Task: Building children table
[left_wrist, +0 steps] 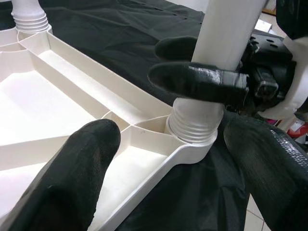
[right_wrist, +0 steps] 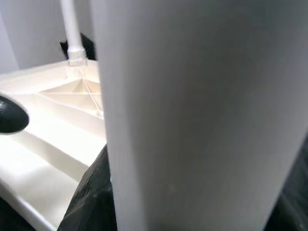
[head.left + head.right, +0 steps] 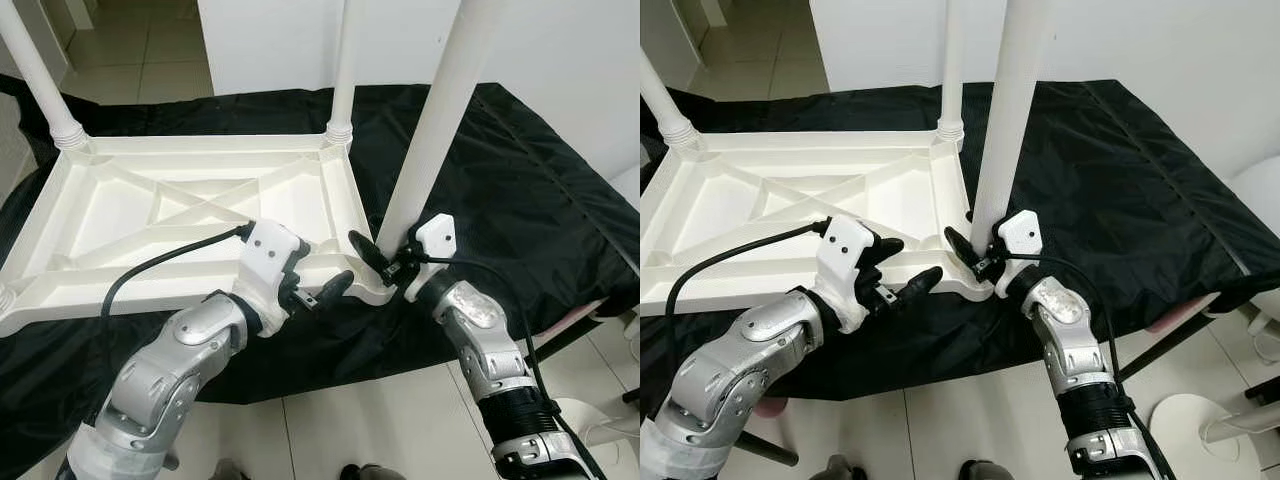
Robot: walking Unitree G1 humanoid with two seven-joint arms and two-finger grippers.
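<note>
In the left eye view, a white plastic children's table [image 3: 190,215] is lying upside down on a surface draped in a black cloth [image 3: 520,190], its ribbed underside facing up. Three white legs are standing up from its corners: one at the far left [image 3: 35,65], one at the far right [image 3: 342,70], and the near leg [image 3: 440,110] rising from the near right corner. The right gripper [image 3: 385,255] is clamping the near leg just above its base, one black finger on each side of the tube. The left gripper [image 3: 320,285] is hovering at the table's near rim, just beside that corner, with its fingers spread apart and holding nothing.

In the right eye view, the same scene is showing, with the white tiled floor [image 3: 970,420] below the cloth's edge and a round white base [image 3: 1185,420] standing on it at the robot's right.

In the left wrist view, the left gripper's fingers [image 1: 72,178] are standing wide apart around the corner socket [image 1: 192,139], where the ridged end of the near leg is sitting. The right gripper's fingers [image 1: 197,79] are wrapping the leg just above the ridges.

In the right wrist view, the near leg [image 2: 192,115] is looming close and blurred, with the table's underside and a far leg [image 2: 72,29] behind it.
</note>
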